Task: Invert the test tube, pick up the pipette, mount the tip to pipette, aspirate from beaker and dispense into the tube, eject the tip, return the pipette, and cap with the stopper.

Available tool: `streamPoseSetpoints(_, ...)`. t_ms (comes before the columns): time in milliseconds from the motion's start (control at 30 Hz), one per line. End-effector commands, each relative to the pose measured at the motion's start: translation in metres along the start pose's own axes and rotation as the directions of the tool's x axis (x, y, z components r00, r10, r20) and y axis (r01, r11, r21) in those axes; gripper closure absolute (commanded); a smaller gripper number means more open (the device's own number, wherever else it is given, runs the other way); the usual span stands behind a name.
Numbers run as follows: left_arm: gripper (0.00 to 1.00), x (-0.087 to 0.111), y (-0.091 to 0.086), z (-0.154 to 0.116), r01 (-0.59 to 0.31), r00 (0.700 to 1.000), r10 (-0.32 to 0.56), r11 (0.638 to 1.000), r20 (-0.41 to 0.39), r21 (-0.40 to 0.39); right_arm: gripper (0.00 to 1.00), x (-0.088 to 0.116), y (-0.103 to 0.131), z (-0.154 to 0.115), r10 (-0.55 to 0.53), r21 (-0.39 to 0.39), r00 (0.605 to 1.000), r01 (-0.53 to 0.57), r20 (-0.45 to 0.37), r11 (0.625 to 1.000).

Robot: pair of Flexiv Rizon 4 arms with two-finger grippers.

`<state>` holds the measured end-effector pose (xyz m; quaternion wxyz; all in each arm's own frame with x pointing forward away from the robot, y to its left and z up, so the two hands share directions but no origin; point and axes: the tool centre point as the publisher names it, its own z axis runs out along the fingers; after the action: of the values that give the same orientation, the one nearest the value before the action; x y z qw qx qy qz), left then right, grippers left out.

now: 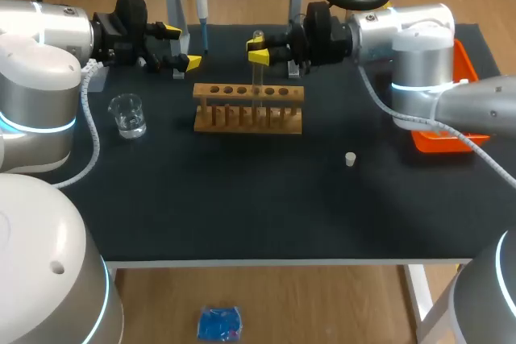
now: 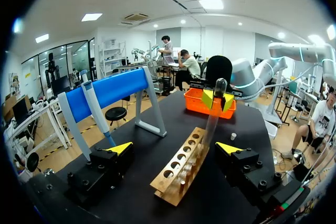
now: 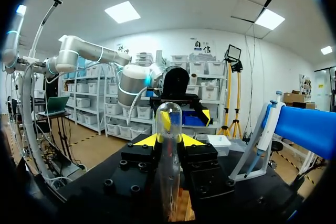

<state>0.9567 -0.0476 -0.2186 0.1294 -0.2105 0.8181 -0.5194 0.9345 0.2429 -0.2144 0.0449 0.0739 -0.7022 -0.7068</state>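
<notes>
right gripper (image 1: 259,55) clenched on tube (image 3: 168,124), rounded end up; its lower end hard to make out at rack (image 1: 297,93). left gripper (image 1: 181,46) released, empty.

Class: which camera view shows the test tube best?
The right wrist view: the test tube is close and central, rounded end up, clamped in the right end effector. The left wrist view shows it rising from the rack; the head view shows it small.

The right tool (image 3: 169,140) grips the upright test tube (image 3: 169,119), rounded end up.
</notes>
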Motion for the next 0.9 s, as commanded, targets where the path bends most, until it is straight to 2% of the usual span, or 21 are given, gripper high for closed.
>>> streamPoseSetpoints(33, 0.0, 0.0, 0.0, -0.001, 0.001, 1.0, -0.001, 1.0, -0.001, -0.001, 1.0, 0.003, 0.007, -0.002, -0.001, 0.005, 1.0, 0.001, 0.007, 1.0)
streamPoseSetpoints(233, 0.0, 0.0, 0.0, -0.001, 0.001, 1.0, -0.001, 1.0, -0.001, -0.001, 1.0, 0.004, 0.018, -0.002, 0.01, -0.008, 1.0, -0.01, 0.008, 1.0)
streamPoseSetpoints(367, 0.0, 0.0, 0.0, -0.001, 0.001, 1.0, -0.001, 1.0, -0.001, -0.001, 1.0, 0.006, 0.026, -0.002, 0.03, 0.017, 0.999, -0.031, 0.023, 0.999)
streamPoseSetpoints(467, 0.0, 0.0, 0.0, -0.001, 0.001, 1.0, -0.001, 1.0, -0.001, -0.001, 1.0, 0.007, 0.033, -0.003, 0.065, 0.049, 0.997, -0.067, 0.039, 0.997)
streamPoseSetpoints(600, 0.0, 0.0, 0.0, -0.001, 0.001, 1.0, -0.001, 1.0, -0.001, -0.001, 1.0, 0.011, 0.049, -0.005, 0.13, 0.027, 0.991, -0.131, 0.041, 0.991)
streamPoseSetpoints(900, 0.0, 0.0, 0.0, -0.001, 0.001, 1.0, -0.001, 1.0, -0.001, -0.001, 1.0, 0.011, 0.049, -0.005, 0.13, 0.027, 0.991, -0.131, 0.041, 0.991)
